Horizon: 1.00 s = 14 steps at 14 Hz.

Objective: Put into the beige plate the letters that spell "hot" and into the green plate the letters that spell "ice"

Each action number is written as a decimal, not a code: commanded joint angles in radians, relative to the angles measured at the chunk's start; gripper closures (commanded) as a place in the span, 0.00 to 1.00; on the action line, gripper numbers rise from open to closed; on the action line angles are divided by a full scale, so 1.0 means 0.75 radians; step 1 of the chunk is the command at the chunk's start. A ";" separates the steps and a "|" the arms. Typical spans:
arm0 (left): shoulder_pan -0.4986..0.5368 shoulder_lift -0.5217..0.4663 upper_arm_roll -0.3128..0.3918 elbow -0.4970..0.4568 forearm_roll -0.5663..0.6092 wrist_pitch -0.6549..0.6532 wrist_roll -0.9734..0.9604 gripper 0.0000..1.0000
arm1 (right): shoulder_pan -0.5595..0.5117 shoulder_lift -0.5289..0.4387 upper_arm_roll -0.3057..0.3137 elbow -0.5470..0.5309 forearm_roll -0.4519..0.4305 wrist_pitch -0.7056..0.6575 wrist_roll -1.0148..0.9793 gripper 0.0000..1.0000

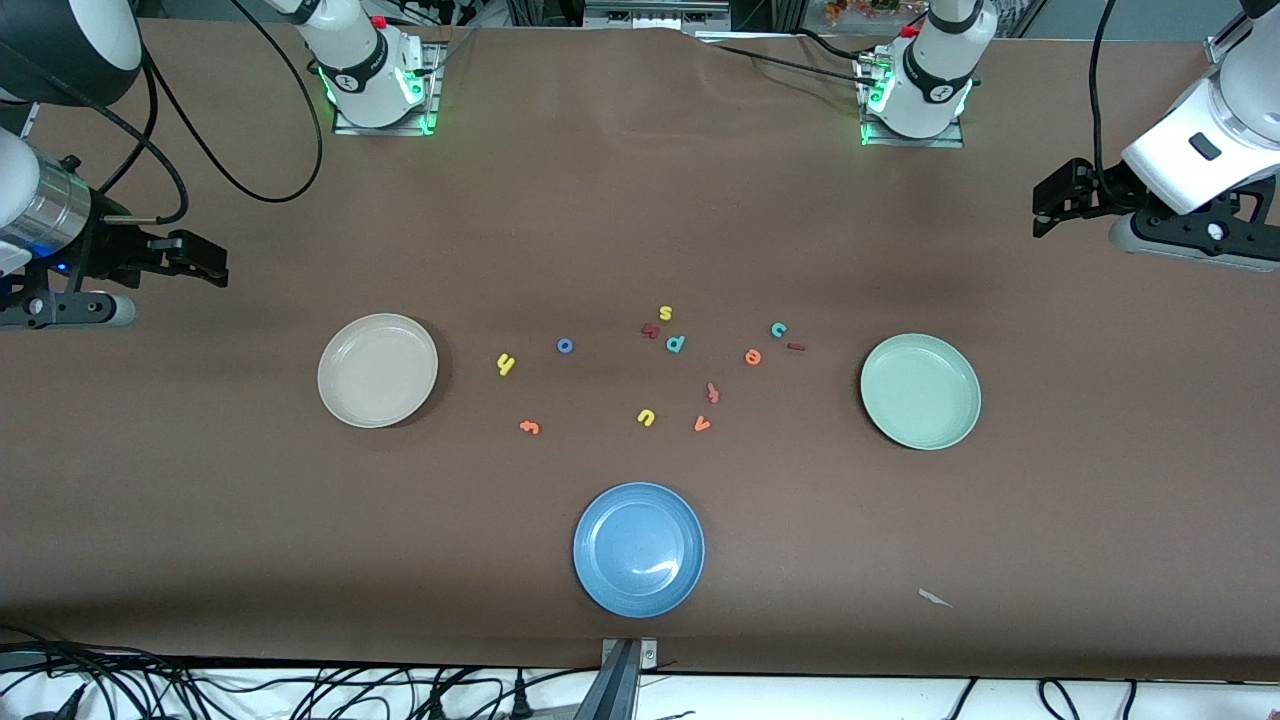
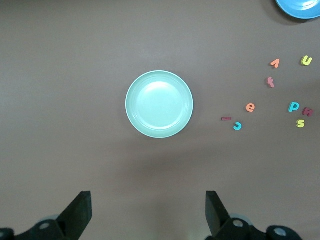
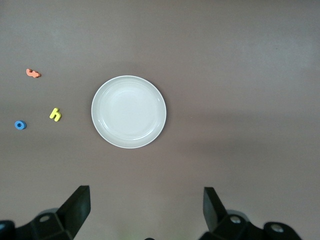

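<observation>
The yellow toy letter "h" (image 1: 505, 364), the blue ring-shaped "o" (image 1: 565, 346) and the orange "t" (image 1: 530, 427) lay on the table near the round cream-beige plate (image 1: 345, 400), toward the right arm's end; the "t" was the nearest of them to the front camera. The teal "c" (image 1: 778, 329), the orange round "e" (image 1: 753, 357) and the dark red bar-like "i" (image 1: 796, 347) lay close together beside the round pale mint-green plate (image 1: 950, 425), toward the left arm's end. Both plates had nothing in them, with bare cloth all around their rims.

Between the two groups were scattered a yellow "s" (image 1: 666, 313), a teal "p" (image 1: 676, 344), a dark red letter (image 1: 650, 330) just beside the "p", another reddish letter (image 1: 713, 392), a yellow "u" (image 1: 646, 417) and an orange "v" (image 1: 702, 424). A round blue plate (image 1: 600, 575) stood nearer to the front camera.

The brown table cover (image 1: 200, 520) was plain; a small pale scrap (image 1: 935, 598) lay near its front edge.

The right gripper (image 1: 205, 262) hung over the table's edge at its own end, fingers spread apart and holding nothing. The left gripper (image 1: 1050, 205) hung over its end, also spread wide and empty. Both arms waited.
</observation>
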 commanded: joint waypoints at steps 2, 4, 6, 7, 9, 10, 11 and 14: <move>-0.003 0.019 -0.002 0.047 0.027 -0.034 0.013 0.00 | 0.003 -0.008 -0.002 0.002 0.024 -0.006 0.006 0.00; -0.005 0.019 -0.002 0.047 0.027 -0.034 0.011 0.00 | 0.003 -0.008 -0.002 -0.001 0.022 -0.006 0.008 0.00; -0.005 0.019 -0.002 0.047 0.027 -0.034 0.011 0.00 | 0.003 -0.008 -0.002 -0.001 0.024 -0.006 0.006 0.00; -0.003 0.019 -0.002 0.047 0.025 -0.036 0.007 0.00 | 0.003 -0.008 -0.002 -0.001 0.024 -0.006 0.008 0.00; -0.003 0.019 -0.002 0.047 0.025 -0.036 0.007 0.00 | 0.003 -0.008 -0.002 0.002 0.041 -0.004 0.006 0.00; -0.005 0.019 -0.004 0.047 0.027 -0.036 0.005 0.00 | 0.003 -0.008 -0.002 0.000 0.041 -0.006 0.006 0.00; -0.005 0.019 -0.004 0.047 0.027 -0.036 0.007 0.00 | 0.003 -0.008 -0.002 -0.001 0.041 -0.006 0.006 0.00; -0.005 0.017 -0.002 0.047 0.027 -0.036 0.009 0.00 | 0.003 -0.008 -0.002 -0.003 0.041 -0.006 0.006 0.00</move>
